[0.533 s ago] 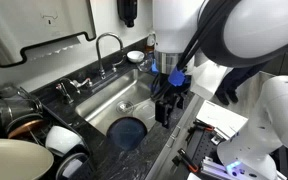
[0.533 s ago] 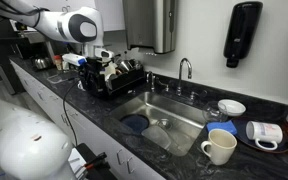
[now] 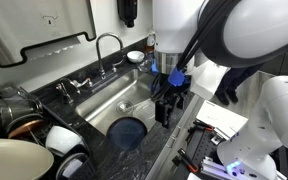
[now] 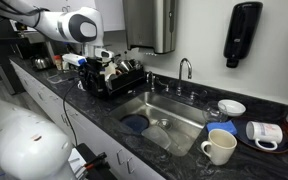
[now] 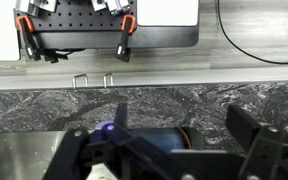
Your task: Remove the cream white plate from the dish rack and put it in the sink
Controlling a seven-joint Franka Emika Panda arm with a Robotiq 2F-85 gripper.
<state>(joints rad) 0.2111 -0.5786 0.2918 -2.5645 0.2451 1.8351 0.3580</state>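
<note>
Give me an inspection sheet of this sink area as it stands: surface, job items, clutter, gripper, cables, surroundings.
Surface: dark speckled counter around a steel sink.
Job's things: loaded dish rack beside the sink; the cream white plate is visible among its contents; not in the sink.
Clutter: blue plate lying in the sink; cream mug, white bowl and a mug on its side on the counter.
Grippers: gripper open, fingers spread, over the sink.
Cables: black cable beyond the counter edge in the wrist view.
Surroundings: faucet, soap dispenser, paper towel dispenser.
</note>
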